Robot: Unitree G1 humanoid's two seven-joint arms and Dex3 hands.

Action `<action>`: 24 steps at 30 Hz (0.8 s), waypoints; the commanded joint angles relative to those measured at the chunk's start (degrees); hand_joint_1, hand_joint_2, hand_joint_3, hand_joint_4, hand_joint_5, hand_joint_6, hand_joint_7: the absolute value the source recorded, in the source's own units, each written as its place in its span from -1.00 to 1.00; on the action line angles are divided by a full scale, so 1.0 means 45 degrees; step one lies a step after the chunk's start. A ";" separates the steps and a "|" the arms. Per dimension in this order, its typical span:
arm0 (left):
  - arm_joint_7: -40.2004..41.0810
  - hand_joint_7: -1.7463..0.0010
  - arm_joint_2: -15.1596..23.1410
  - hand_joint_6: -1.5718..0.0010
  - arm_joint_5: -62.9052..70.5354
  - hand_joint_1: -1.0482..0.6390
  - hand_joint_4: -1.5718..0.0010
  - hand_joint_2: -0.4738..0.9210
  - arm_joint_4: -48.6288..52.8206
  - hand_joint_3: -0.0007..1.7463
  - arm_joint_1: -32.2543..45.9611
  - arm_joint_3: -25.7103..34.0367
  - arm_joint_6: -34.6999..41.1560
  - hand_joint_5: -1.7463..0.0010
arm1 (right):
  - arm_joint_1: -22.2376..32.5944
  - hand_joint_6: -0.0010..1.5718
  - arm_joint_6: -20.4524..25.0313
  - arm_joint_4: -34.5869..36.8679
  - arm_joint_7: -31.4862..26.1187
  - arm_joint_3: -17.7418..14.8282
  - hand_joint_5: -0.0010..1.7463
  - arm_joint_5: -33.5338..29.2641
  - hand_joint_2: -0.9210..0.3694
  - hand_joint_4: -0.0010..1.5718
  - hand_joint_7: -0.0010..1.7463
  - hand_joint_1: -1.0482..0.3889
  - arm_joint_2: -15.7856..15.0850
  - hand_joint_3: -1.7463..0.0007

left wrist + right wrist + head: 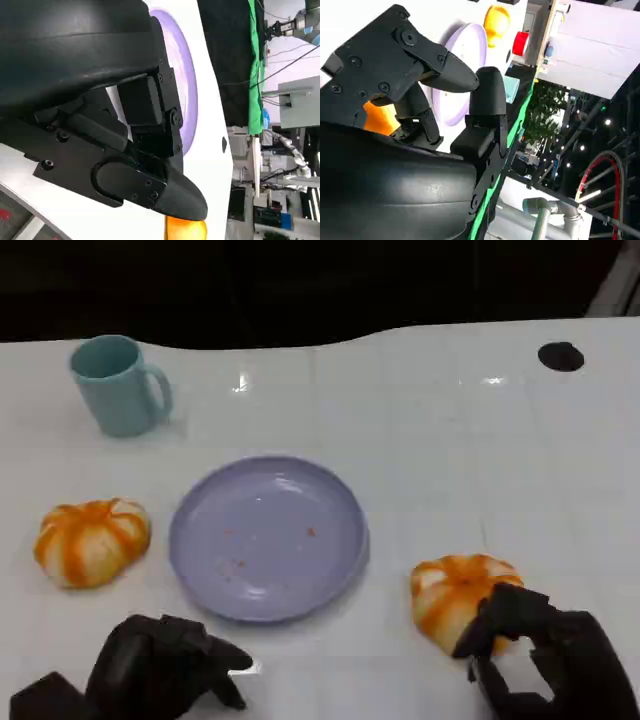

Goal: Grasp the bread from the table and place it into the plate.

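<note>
A white desk [430,430] against a dark backdrop carries two orange breads [91,540], one lilac plate [268,537] and one teal mug [118,385]. The right hand [545,660] hovers by the nearer bread [455,595] with its fingertips nearly together; the left hand [160,665] is curled, holding nothing.

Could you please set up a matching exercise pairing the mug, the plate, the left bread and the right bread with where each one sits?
Things:
1. mug
2. plate
3. left bread
4. right bread

Places:
A. at the right robot hand's fingertips
B. middle of the table
C. far left corner
D. left of the plate, apart from it

Pairs: 1-C, 2-B, 3-D, 4-A
</note>
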 commanded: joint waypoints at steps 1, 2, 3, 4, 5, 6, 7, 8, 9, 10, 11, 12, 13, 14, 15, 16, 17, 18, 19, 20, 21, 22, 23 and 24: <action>-0.0040 0.74 0.0156 -1.00 -0.0093 -1.00 -0.71 1.00 0.0029 -0.92 -0.0032 0.0085 -0.0050 -0.06 | -0.0068 0.05 -0.0191 0.0029 0.0011 -0.0163 0.97 0.0156 -0.20 0.03 0.50 0.17 -0.0197 -0.45; -0.0024 0.74 0.0159 -1.00 -0.0077 -1.00 -0.71 1.00 0.0050 -0.92 -0.0035 0.0087 -0.0068 -0.06 | -0.0063 0.05 -0.0200 0.0031 0.0002 -0.0167 0.97 0.0142 -0.20 0.03 0.50 0.16 -0.0199 -0.45; 0.0005 0.74 0.0160 -1.00 -0.0057 -1.00 -0.71 1.00 0.0058 -0.92 -0.0034 0.0086 -0.0077 -0.06 | -0.0042 0.05 -0.0175 0.0000 0.0008 -0.0159 0.97 0.0153 -0.20 0.03 0.50 0.16 -0.0199 -0.45; -0.0026 0.74 0.0146 -1.00 -0.0102 -1.00 -0.71 1.00 0.0062 -0.92 -0.0039 0.0100 -0.0042 -0.06 | -0.0028 0.05 -0.0165 -0.0028 0.0016 -0.0151 0.97 0.0161 -0.19 0.03 0.50 0.16 -0.0203 -0.45; -0.0036 0.74 0.0147 -1.00 -0.0103 -1.00 -0.72 1.00 0.0083 -0.92 -0.0046 0.0104 -0.0066 -0.06 | -0.0028 0.05 -0.0188 -0.0030 0.0029 -0.0144 0.97 0.0182 -0.19 0.03 0.50 0.16 -0.0198 -0.45; -0.0012 0.74 0.0158 -1.00 -0.0067 -1.00 -0.72 1.00 0.0084 -0.92 -0.0044 0.0096 -0.0088 -0.06 | -0.0039 0.05 -0.0250 -0.0008 0.0040 -0.0143 0.97 0.0202 -0.19 0.03 0.50 0.17 -0.0190 -0.46; 0.0020 0.74 0.0169 -1.00 -0.0026 -1.00 -0.71 1.00 0.0083 -0.92 -0.0041 0.0087 -0.0109 -0.06 | -0.0055 0.05 -0.0319 0.0028 0.0066 -0.0137 0.96 0.0249 -0.17 0.03 0.50 0.17 -0.0176 -0.48; 0.0060 0.74 0.0176 -1.00 0.0011 -1.00 -0.71 1.00 0.0071 -0.92 -0.0033 0.0080 -0.0109 -0.06 | -0.0053 0.05 -0.0346 0.0041 0.0094 -0.0126 0.96 0.0314 -0.16 0.03 0.50 0.18 -0.0150 -0.49; 0.0081 0.74 0.0182 -1.00 0.0029 -1.00 -0.71 1.00 0.0068 -0.92 -0.0035 0.0076 -0.0081 -0.07 | -0.0045 0.05 -0.0344 0.0031 0.0113 -0.0117 0.96 0.0349 -0.14 0.03 0.51 0.18 -0.0136 -0.51; 0.0095 0.74 0.0186 -1.00 0.0040 -1.00 -0.71 1.00 0.0073 -0.92 -0.0042 0.0076 -0.0061 -0.07 | -0.0030 0.05 -0.0329 0.0002 0.0108 -0.0117 0.96 0.0346 -0.13 0.03 0.51 0.18 -0.0128 -0.53; 0.0114 0.74 0.0189 -1.00 0.0058 -1.00 -0.72 1.00 0.0083 -0.92 -0.0049 0.0076 -0.0059 -0.07 | -0.0019 0.05 -0.0318 -0.0024 0.0106 -0.0119 0.96 0.0337 -0.12 0.03 0.51 0.18 -0.0127 -0.53; 0.0138 0.74 0.0194 -1.00 0.0078 -1.00 -0.72 1.00 0.0089 -0.92 -0.0053 0.0076 -0.0062 -0.07 | -0.0017 0.05 -0.0335 -0.0033 0.0094 -0.0125 0.96 0.0306 -0.12 0.03 0.51 0.18 -0.0132 -0.54; 0.0132 0.74 0.0196 -1.00 0.0077 -1.00 -0.72 1.00 0.0089 -0.92 -0.0057 0.0076 -0.0071 -0.07 | -0.0022 0.05 -0.0380 -0.0027 0.0074 -0.0136 0.96 0.0269 -0.12 0.03 0.51 0.18 -0.0134 -0.53; 0.0124 0.74 0.0197 -1.00 0.0073 -1.00 -0.72 1.00 0.0087 -0.92 -0.0059 0.0076 -0.0076 -0.07 | -0.0026 0.05 -0.0414 -0.0019 0.0062 -0.0143 0.96 0.0246 -0.13 0.03 0.51 0.18 -0.0135 -0.53; 0.0111 0.74 0.0193 -1.00 0.0056 -1.00 -0.72 1.00 0.0076 -0.92 -0.0059 0.0078 -0.0058 -0.07 | -0.0020 0.05 -0.0431 -0.0026 0.0057 -0.0144 0.95 0.0257 -0.13 0.04 0.51 0.18 -0.0126 -0.53; 0.0135 0.73 0.0205 -1.00 0.0090 -1.00 -0.72 1.00 0.0081 -0.92 -0.0060 0.0071 -0.0085 -0.07 | -0.0009 0.05 -0.0431 -0.0041 0.0058 -0.0142 0.95 0.0262 -0.13 0.04 0.51 0.19 -0.0127 -0.53; 0.0154 0.73 0.0214 -1.00 0.0120 -1.00 -0.72 1.00 0.0093 -0.92 -0.0059 0.0067 -0.0124 -0.07 | -0.0006 0.05 -0.0452 -0.0044 0.0048 -0.0146 0.94 0.0244 -0.14 0.04 0.51 0.19 -0.0133 -0.53; 0.0168 0.73 0.0220 -1.00 0.0142 -1.00 -0.72 1.00 0.0102 -0.91 -0.0059 0.0065 -0.0153 -0.07 | -0.0005 0.05 -0.0470 -0.0043 0.0039 -0.0149 0.94 0.0228 -0.14 0.04 0.51 0.18 -0.0138 -0.52; 0.0179 0.73 0.0225 -1.00 0.0165 -1.00 -0.72 1.00 0.0112 -0.91 -0.0059 0.0064 -0.0184 -0.07 | -0.0006 0.05 -0.0495 -0.0038 0.0026 -0.0155 0.93 0.0205 -0.15 0.05 0.51 0.18 -0.0142 -0.52; 0.0162 0.73 0.0216 -1.00 0.0152 -1.00 -0.71 1.00 0.0107 -0.91 -0.0059 0.0073 -0.0178 -0.07 | -0.0007 0.05 -0.0511 -0.0038 0.0015 -0.0160 0.93 0.0184 -0.15 0.05 0.51 0.19 -0.0146 -0.51; 0.0124 0.73 0.0205 -1.00 0.0119 -1.00 -0.71 1.00 0.0104 -0.91 -0.0062 0.0086 -0.0161 -0.07 | -0.0007 0.05 -0.0524 -0.0040 0.0009 -0.0162 0.93 0.0168 -0.16 0.05 0.51 0.19 -0.0151 -0.51; 0.0080 0.74 0.0189 -1.00 0.0074 -1.00 -0.71 1.00 0.0095 -0.91 -0.0065 0.0098 -0.0131 -0.07 | -0.0007 0.05 -0.0529 -0.0057 0.0004 -0.0167 0.93 0.0148 -0.16 0.05 0.52 0.19 -0.0166 -0.51; 0.0066 0.74 0.0178 -0.99 0.0054 -1.00 -0.71 1.00 0.0091 -0.91 -0.0067 0.0104 -0.0106 -0.07 | -0.0009 0.05 -0.0528 -0.0082 -0.0006 -0.0176 0.93 0.0136 -0.16 0.05 0.52 0.18 -0.0177 -0.51; 0.0056 0.74 0.0169 -0.99 0.0039 -1.00 -0.71 1.00 0.0086 -0.91 -0.0067 0.0108 -0.0092 -0.07 | -0.0006 0.05 -0.0518 -0.0122 -0.0018 -0.0184 0.93 0.0131 -0.16 0.06 0.52 0.18 -0.0180 -0.51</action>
